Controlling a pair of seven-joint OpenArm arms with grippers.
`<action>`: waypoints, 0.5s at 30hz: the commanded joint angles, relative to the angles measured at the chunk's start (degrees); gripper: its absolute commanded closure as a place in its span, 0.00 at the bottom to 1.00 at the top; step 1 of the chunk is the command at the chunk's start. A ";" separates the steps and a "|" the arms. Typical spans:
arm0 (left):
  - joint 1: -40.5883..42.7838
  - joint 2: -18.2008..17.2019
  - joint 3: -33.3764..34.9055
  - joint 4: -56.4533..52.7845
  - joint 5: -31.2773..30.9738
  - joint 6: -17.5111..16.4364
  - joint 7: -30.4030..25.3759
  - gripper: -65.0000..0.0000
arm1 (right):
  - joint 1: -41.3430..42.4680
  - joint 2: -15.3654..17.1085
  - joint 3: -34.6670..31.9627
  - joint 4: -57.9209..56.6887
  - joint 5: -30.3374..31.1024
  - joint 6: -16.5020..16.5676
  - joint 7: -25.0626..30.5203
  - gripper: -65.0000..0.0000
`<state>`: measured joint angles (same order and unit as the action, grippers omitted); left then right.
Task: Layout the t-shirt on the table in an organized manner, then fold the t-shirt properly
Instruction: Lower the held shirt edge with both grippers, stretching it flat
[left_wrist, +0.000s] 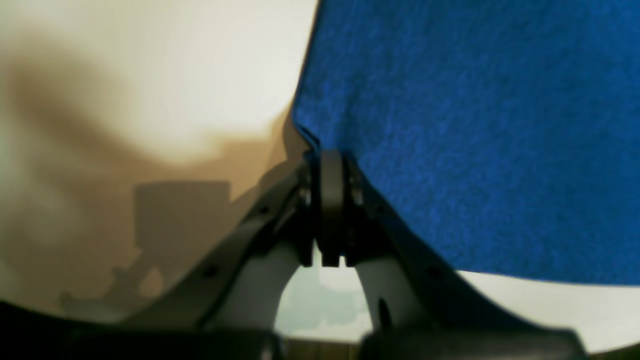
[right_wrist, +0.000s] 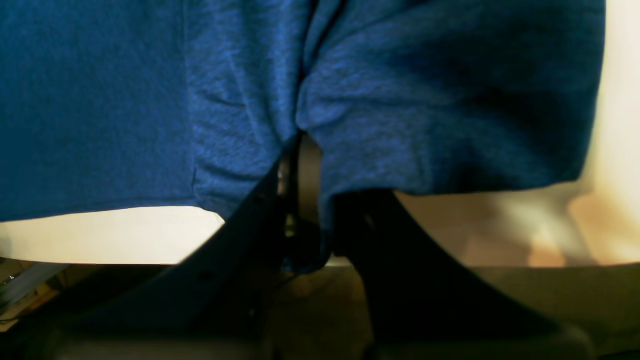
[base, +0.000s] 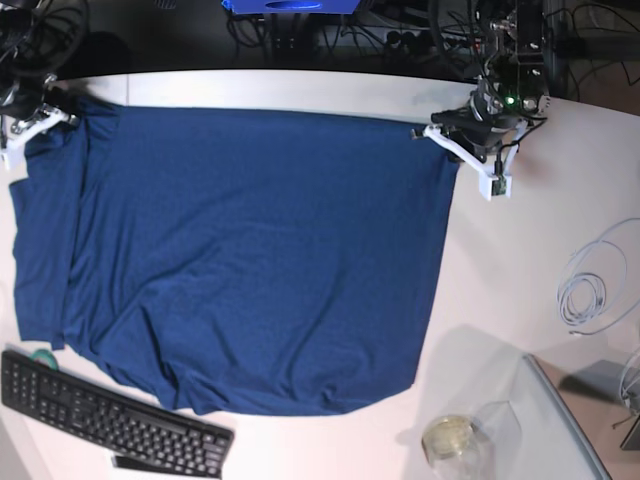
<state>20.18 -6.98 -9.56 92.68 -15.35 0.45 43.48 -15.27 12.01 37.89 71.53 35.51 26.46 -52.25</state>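
Both arms are pinching the t-shirt (base: 250, 260) by its far corners, and it's lying spread across the white surface (base: 500, 300). The left gripper (left_wrist: 330, 165) has its jaws clamped tight on a corner edge, and the right gripper (right_wrist: 307, 150) is closed on bunched fabric. The near hem is lapping against the keyboard (base: 110, 415). I'd keep even tension on both sides and drag slowly away from it, so the wrinkles flatten out.

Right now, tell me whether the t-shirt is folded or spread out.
Spread out, not yet folded. The t-shirt lies open across the table, though its left side and bottom edge are still rumpled.
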 joint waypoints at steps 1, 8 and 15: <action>0.34 -0.36 -0.24 1.25 0.01 0.12 -0.89 1.00 | -0.16 0.78 0.05 0.61 -0.91 -0.13 -0.28 0.99; 1.40 -0.27 -0.24 2.04 -0.07 0.12 -0.89 1.00 | -0.25 0.87 0.05 0.61 -0.91 -0.13 -0.45 0.99; 1.40 -0.18 -0.24 2.22 -0.07 0.12 -0.63 1.00 | -0.86 0.87 0.05 0.61 -0.91 -0.13 -0.37 1.00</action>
<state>21.61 -6.85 -9.56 93.69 -15.31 0.45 43.53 -15.62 12.03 37.85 71.55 35.59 26.44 -52.07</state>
